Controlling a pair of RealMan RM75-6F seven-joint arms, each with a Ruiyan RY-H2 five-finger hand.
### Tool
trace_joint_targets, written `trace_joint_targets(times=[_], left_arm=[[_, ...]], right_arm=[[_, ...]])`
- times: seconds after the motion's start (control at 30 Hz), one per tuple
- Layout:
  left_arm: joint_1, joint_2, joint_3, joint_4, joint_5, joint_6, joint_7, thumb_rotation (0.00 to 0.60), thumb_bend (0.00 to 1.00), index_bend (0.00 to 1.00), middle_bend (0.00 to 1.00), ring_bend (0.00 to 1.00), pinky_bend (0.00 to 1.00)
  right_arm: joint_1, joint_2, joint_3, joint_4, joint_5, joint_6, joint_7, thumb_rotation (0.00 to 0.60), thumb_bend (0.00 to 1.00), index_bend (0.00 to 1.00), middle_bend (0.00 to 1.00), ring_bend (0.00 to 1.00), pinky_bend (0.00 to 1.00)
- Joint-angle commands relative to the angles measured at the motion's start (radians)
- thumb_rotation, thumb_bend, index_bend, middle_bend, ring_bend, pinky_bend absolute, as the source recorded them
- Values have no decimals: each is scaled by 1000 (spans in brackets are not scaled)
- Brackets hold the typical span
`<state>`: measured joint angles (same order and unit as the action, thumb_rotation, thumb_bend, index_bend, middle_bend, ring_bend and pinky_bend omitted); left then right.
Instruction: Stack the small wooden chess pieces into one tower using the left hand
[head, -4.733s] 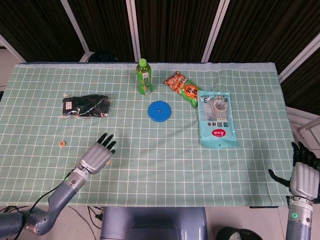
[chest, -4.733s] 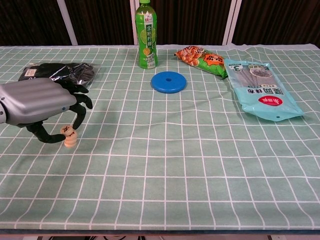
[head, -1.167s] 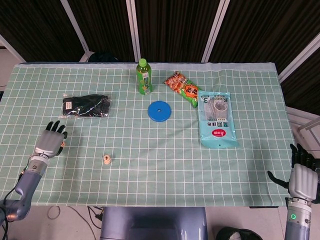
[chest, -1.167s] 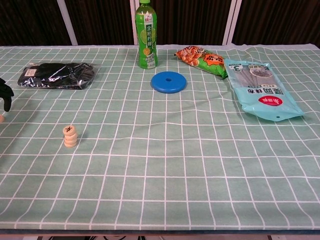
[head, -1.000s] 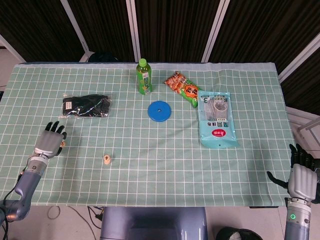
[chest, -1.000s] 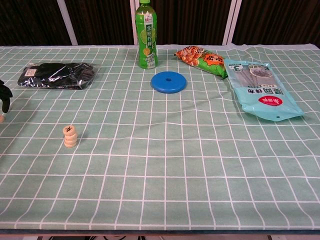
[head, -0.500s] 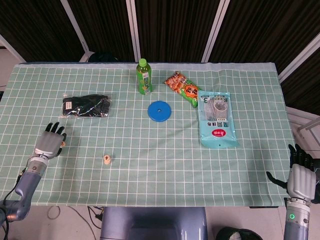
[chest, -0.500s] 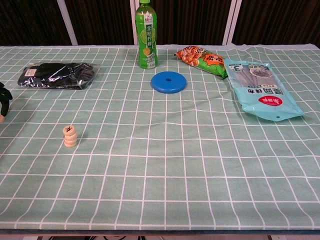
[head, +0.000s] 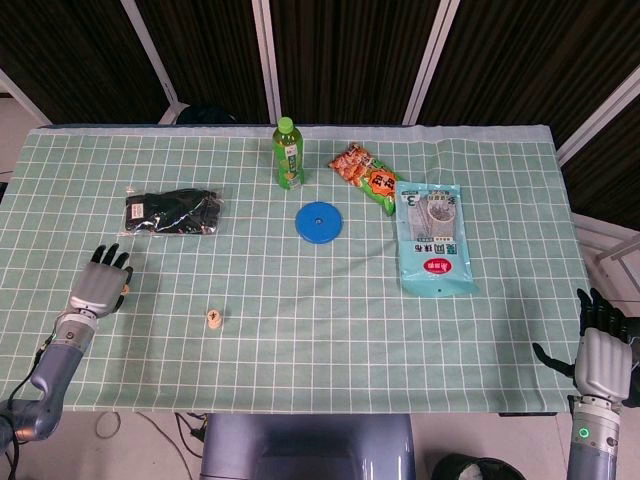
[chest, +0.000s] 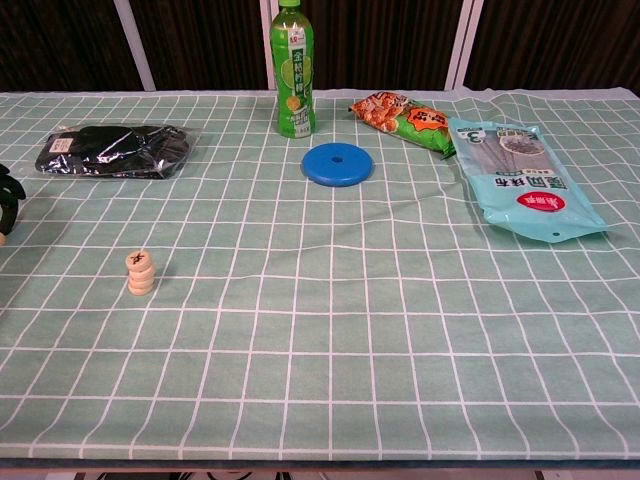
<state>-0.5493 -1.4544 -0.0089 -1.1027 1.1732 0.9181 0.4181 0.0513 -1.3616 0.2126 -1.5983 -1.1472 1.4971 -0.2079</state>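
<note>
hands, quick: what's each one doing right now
Left hand: over a small wooden chess piece; grip cannot be told.
Right hand: open, holding nothing.

We see a short upright stack of pale wooden chess pieces (chest: 140, 273), marked top, near the worktop's front-left.

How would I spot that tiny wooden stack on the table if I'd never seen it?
Start at the black packet on the green checked tablecloth, then look toward the table's near edge. The stack of chess pieces stands there alone: pale wooden discs with a dark mark on top, far smaller than anything else but the loose piece by the left hand.
</note>
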Motion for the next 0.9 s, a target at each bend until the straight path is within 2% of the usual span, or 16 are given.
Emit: trace_joint_targets(times=[0.03,0.27,0.47,0.63,0.9], left_arm=[[1,-2,-2,3,-2,-3,1,600,314,476,158,0,97],[2,3,-8,-6,6,2,-2,600,342,504,161,0,97],[0,38,-28,-66,21,36,-5,600,342,505,164,0,97],[-10,92,-52,-187,40,68,1,600,342,506,164,0,97],[-39,162,-67,-394,44,76,92,600,342,510,167,0,97]], right_arm=[[0,0,0,-1,2,-2,0,600,247,64,1,21,0],[-1,-1,1,-3,2,0,-1,600,247,64,1,22,0],[-2,2,1,-5,2,2,2,600,247,64,1,22,0],[-2,2,0,-6,1,-1,3,600,247,64,1,21,0],[-6,9,3,-11,2,2,11,600,247,64,1,22,0]])
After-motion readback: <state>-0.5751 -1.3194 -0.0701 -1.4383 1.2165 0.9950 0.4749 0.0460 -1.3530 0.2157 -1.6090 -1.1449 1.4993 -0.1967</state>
